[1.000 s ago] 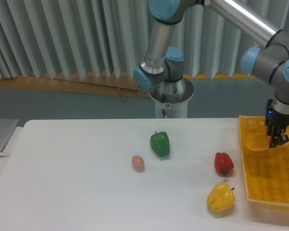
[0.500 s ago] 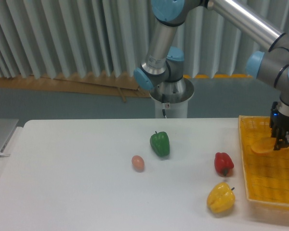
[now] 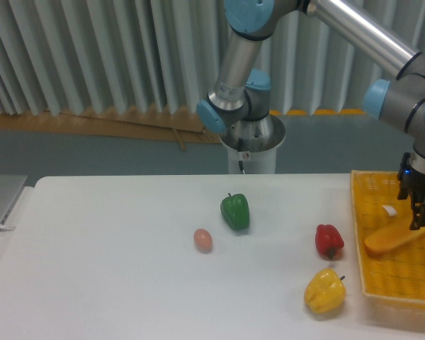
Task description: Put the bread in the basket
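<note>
Since a moment ago, your tool (image 3: 419, 221) has shifted right and lower over the basket (image 3: 389, 273), and the bread (image 3: 391, 239) now lies further down inside it, showing more of its length. That loaf is smooth, orange-tan, rounded at its near end, angled up toward the right edge of the view. Your dark tool sits right at the loaf's upper part; its fingers are parted, not clamped on the bread. The basket is bright yellow woven plastic, shallow and rectangular, with a small white tag (image 3: 389, 210) inside, just above the loaf.

Out on the white desk (image 3: 113, 262) you've got a glossy red pepper (image 3: 329, 241) just left of the basket rim and a lumpy yellow pepper (image 3: 324, 291) below it, close to the basket's front corner. A green pepper (image 3: 235, 211) stands near mid-desk, and a small pinkish-tan egg (image 3: 203, 240) rests to its lower left, apart from it.
</note>
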Motion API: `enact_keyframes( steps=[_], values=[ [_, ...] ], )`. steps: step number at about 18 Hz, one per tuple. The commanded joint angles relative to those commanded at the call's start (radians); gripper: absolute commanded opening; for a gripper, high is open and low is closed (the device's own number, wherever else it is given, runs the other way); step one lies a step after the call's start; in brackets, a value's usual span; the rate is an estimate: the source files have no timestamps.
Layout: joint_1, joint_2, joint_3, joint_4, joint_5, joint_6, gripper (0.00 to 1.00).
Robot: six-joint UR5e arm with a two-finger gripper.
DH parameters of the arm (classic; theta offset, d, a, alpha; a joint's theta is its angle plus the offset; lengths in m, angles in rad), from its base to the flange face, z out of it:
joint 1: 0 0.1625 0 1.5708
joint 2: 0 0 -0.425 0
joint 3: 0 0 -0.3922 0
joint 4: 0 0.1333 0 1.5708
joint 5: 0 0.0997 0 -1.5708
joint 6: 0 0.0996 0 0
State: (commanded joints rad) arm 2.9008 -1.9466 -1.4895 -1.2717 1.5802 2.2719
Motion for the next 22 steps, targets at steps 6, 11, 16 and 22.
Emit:
enact_keyframes(
  steps=[6, 11, 16, 22],
  values=[
    [-0.078, 0.06, -0.008, -0.011, -0.055, -0.165, 1.0],
    [-0.146, 0.084, -0.011, -0.015, -0.057, -0.23, 1.0],
    [-0.233, 0.115, -0.014, -0.063, -0.055, -0.347, 1.0],
    [-0.275, 0.178, -0.023, -0.153, -0.049, -0.37, 1.0]
  ],
)
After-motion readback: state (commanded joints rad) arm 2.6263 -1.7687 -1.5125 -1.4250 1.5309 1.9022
